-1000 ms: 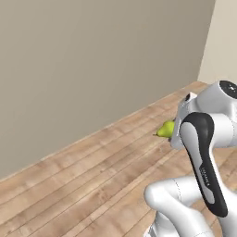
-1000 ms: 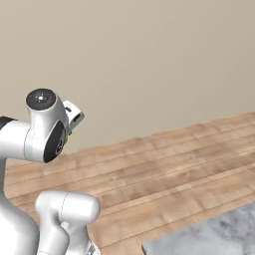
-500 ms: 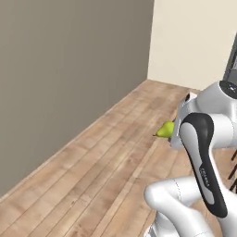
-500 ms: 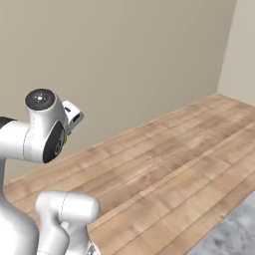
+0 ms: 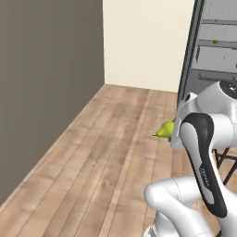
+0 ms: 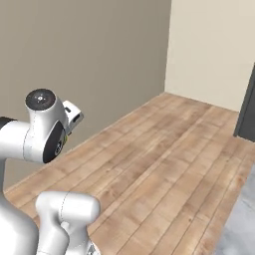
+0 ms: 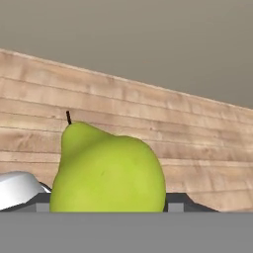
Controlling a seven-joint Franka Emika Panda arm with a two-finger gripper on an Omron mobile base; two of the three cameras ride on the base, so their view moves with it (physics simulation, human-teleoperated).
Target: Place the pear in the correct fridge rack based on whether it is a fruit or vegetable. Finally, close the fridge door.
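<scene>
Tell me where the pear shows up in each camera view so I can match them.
Left base view: the pear sits right of centre, sticking out left of the white arm, stem pointing left.
Right base view: I can't make it out; the arm's upper joint stands at the left.
Hand view: the pear is at bottom centre, stem up.
Shared landmark: the wood floor meeting the grey wall.

Glossy white arm, black joints
</scene>
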